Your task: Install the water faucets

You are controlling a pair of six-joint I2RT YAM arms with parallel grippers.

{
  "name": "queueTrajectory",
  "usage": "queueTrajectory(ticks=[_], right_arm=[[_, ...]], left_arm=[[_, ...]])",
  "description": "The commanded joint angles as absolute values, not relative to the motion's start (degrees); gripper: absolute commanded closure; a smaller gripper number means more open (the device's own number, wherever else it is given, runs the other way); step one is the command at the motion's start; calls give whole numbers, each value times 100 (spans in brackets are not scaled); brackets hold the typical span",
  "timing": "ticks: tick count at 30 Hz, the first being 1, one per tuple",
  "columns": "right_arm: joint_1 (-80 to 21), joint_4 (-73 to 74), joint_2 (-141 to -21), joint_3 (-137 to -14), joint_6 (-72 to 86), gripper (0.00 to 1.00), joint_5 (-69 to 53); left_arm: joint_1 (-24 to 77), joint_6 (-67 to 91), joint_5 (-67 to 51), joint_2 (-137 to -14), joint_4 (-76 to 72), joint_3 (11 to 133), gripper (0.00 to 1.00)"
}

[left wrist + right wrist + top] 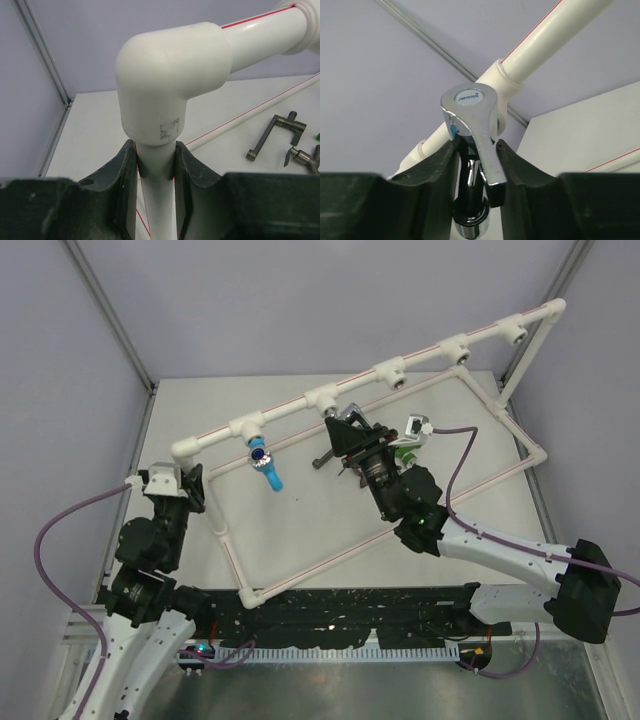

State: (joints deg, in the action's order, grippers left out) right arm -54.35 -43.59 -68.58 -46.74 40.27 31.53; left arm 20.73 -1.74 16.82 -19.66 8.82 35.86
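The chrome faucet sits at a socket on the white pipe frame's top rail, second from the left. My right gripper is shut on it, with its handle against the right finger; the same gripper shows from above. A blue faucet hangs from the first socket. My left gripper is shut on the frame's upright post just under the corner elbow. A green faucet and a dark faucet lie on the table.
Two dark faucets lie inside the frame's base rectangle. A small white-and-silver part of my right arm shows beside the green faucet. Purple cables loop over the table. Metal enclosure posts stand at the corners.
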Motion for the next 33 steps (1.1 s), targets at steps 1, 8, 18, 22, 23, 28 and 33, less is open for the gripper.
queueTrajectory(ticks=[1, 8, 18, 22, 23, 28, 33], right_arm=[[-5089, -4360, -6531, -4562, 3831, 67, 3981], [-5098, -3632, -6513, -4658, 5734, 95, 4183], [-5115, -2803, -6618, -4974, 7798, 83, 4350], [-5124, -3137, -6487, -4870, 6894, 52, 4324], [-5124, -3207, -6460, -4826, 6812, 48, 4316], [-5115, -3689, -6214, -4413, 6023, 29, 4184], [-5115, -4455, -6012, -4114, 4776, 20, 3727]], left_arm=[[2057, -369, 1758, -1969, 1187, 3560, 100], [2057, -360, 1749, -1969, 1187, 3560, 100], [2057, -369, 1775, -1942, 1187, 3559, 100], [2057, -378, 1784, -1934, 1187, 3551, 100], [2057, -369, 1784, -1942, 1187, 3551, 100], [2048, -369, 1793, -1960, 1187, 3551, 100], [2057, -387, 1793, -1977, 1195, 3560, 100]])
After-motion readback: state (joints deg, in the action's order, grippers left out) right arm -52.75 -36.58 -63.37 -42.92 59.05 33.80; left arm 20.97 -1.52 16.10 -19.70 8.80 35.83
